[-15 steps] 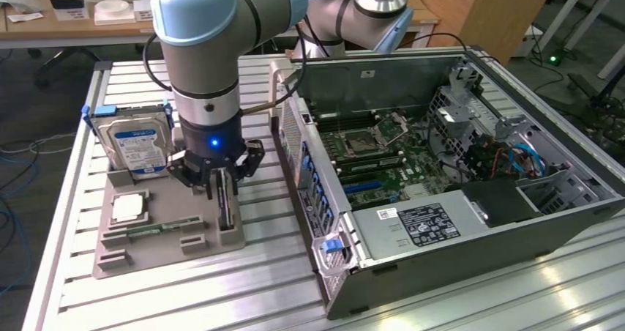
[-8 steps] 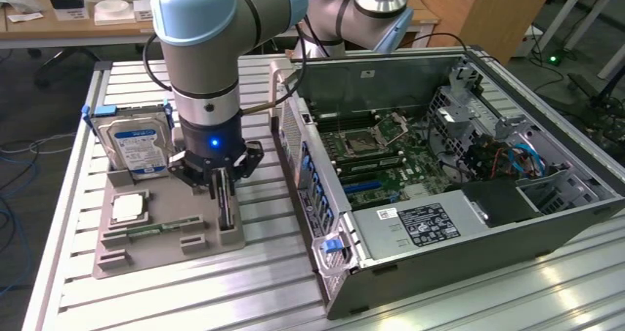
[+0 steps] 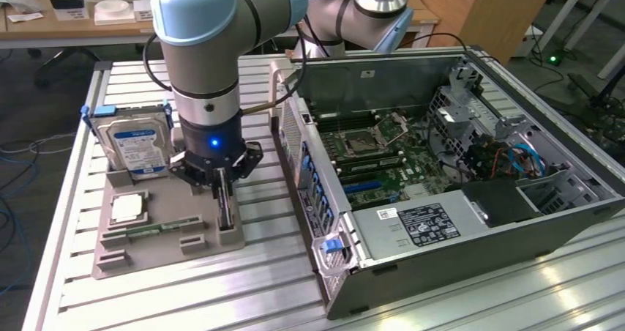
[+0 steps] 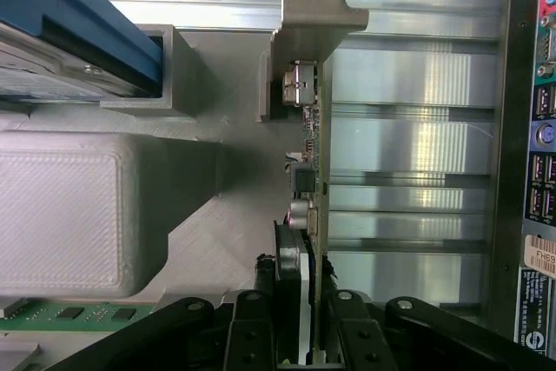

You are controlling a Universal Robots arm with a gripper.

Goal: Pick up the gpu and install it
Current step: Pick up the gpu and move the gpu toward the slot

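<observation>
Gpu [image 4: 309, 171] stands on edge in the tray [image 4: 226, 241], right between your gripper's [image 4: 300, 301] narrowly parted jaws, now pinched, its long axis running straight away from the wrist.

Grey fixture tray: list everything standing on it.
Hard drive, memory stick, pale square part, and the gpu on edge below the end effector, which covers its top.

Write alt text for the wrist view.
The gripper is closed on the gpu, which stands on edge in the grey tray. A hard drive is to one side, the computer case's port panel to the other.
</observation>
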